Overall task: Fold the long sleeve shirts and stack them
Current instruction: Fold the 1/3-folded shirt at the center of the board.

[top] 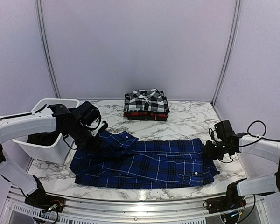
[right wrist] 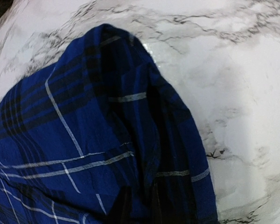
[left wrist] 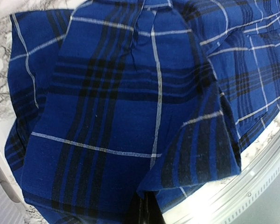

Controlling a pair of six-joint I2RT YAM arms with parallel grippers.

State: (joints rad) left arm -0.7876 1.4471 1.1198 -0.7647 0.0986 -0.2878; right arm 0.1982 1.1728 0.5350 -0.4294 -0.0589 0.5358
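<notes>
On the desk (top: 186, 123), two shirts are folded and stacked, and the blue one is half done.

At the left, beside the white tub (top: 46, 140), the left jaws are closed tight on the collar end of the blue shirt (top: 154, 163), holding that edge up off the marble. This shirt lies lengthwise across the front of the desk, folded into a long band but not yet into a square. Behind its middle, well apart, the black-and-white shirt (top: 146, 100) sits folded on top of the red-and-black shirt (top: 145, 114). At the right, the blue shirt's far end tents up to the right jaws; you cannot tell whether they pinch it or stand slightly apart. You likely have the crosswise folds left, then the move onto the stack.
</notes>
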